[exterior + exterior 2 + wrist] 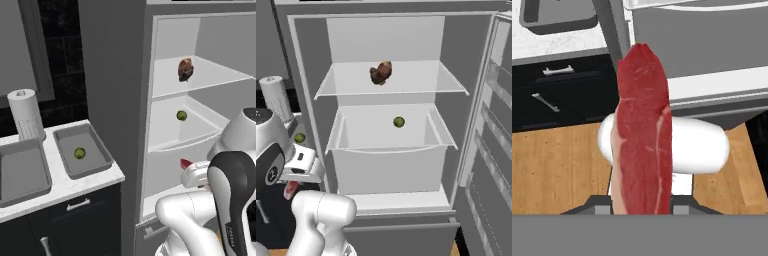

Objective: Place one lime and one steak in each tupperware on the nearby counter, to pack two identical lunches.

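My gripper (642, 207) is shut on a raw red steak (643, 130) that stands up between its fingers, low in front of the open fridge; its red tip (186, 163) pokes out beside the hand. Two grey tupperwares sit on the white counter (75, 182): the right one (103, 152) holds a lime (79, 153), the left one (22, 172) looks bare. A second, brownish steak (185, 69) lies on the fridge's upper shelf. Another lime (181, 115) rests on the shelf below it.
A paper towel roll (25, 114) stands behind the tupperwares. The fridge door (491, 125) hangs open at the right. Black cabinet fronts with silver handles (558, 70) sit under the counter, above a wooden floor (557, 170).
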Robot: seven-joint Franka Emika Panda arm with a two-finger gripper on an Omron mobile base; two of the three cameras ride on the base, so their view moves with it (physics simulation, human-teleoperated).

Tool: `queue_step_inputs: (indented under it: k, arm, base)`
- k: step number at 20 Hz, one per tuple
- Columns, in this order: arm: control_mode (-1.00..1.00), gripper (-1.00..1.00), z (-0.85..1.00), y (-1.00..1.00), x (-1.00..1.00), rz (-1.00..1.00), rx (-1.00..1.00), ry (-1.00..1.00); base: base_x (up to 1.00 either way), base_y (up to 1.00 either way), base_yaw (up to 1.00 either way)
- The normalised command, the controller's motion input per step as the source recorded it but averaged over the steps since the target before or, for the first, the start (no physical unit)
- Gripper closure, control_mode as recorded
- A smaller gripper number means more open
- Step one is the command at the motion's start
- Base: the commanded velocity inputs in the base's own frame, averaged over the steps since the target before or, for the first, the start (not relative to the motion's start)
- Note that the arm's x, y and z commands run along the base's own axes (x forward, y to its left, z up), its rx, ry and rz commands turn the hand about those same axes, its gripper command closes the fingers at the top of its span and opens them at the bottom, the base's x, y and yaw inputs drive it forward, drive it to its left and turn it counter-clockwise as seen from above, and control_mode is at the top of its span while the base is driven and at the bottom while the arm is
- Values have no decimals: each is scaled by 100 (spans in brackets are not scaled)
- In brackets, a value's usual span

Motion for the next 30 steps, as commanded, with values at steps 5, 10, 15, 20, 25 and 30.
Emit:
queue_step_inputs:
  k: [5,10,15,20,25,30]
  arm:
    - [100,100,0,0,0,0,0,0]
    - [100,100,0,0,0,0,0,0]
    - [100,100,0,0,0,0,0,0]
    - [100,100,0,0,0,0,0,0]
    - [100,100,0,0,0,0,0,0]
    - [-100,100,-1,21,51,-13,0,0]
  base:
    - [0,100,0]
    - [11,67,-8]
    - [53,29,-14]
    - [56,9,-12]
    - [44,18,-13]
    - [0,0,0]
